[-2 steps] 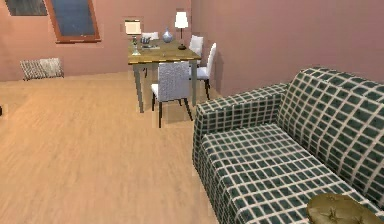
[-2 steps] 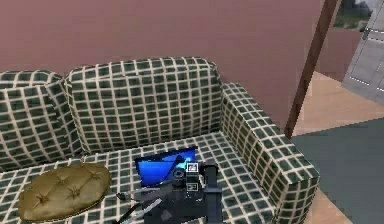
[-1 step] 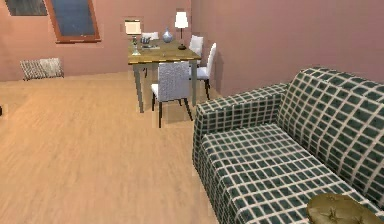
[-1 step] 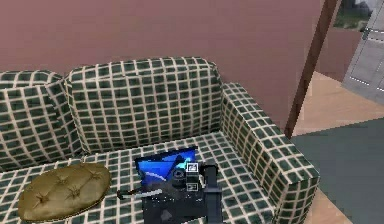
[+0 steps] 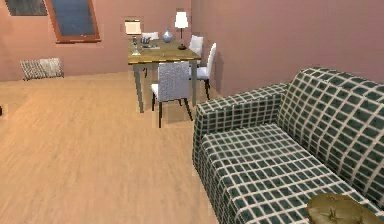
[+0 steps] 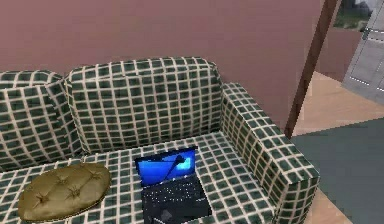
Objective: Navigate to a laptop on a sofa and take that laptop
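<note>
one open black laptop with a blue screen [image 6: 172,185] lies flat on the green-checked fabric sofa's [image 6: 140,100] seat, lower middle of the arm side view, likely within reach. a round olive tufted cushion [image 6: 65,190] sits just left of it. i cannot tell the fingers' state.

Sofa [image 6: 140,100] checked woven cloth, matt; cushion [image 6: 65,190] tufted olive fabric; laptop [image 6: 170,182] smooth, glossy screen; floor [image 5: 90,150] wood.

Soft, even indoor light; faint shadows
</note>
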### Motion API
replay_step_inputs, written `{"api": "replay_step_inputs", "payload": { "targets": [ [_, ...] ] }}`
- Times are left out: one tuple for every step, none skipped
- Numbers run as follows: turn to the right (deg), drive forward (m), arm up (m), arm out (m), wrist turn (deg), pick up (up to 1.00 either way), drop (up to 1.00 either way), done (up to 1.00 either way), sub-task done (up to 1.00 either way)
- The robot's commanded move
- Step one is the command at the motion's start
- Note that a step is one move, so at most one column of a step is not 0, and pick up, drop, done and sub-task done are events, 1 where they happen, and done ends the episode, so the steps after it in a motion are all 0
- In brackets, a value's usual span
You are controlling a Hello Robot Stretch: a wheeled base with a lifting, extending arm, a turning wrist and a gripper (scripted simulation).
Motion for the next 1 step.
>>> {"api": "replay_step_inputs", "payload": {
  "targets": [
    [0.0,0.0,0.0,0.0,0.0,1.0,0.0,0.0,0.0]
  ]
}}
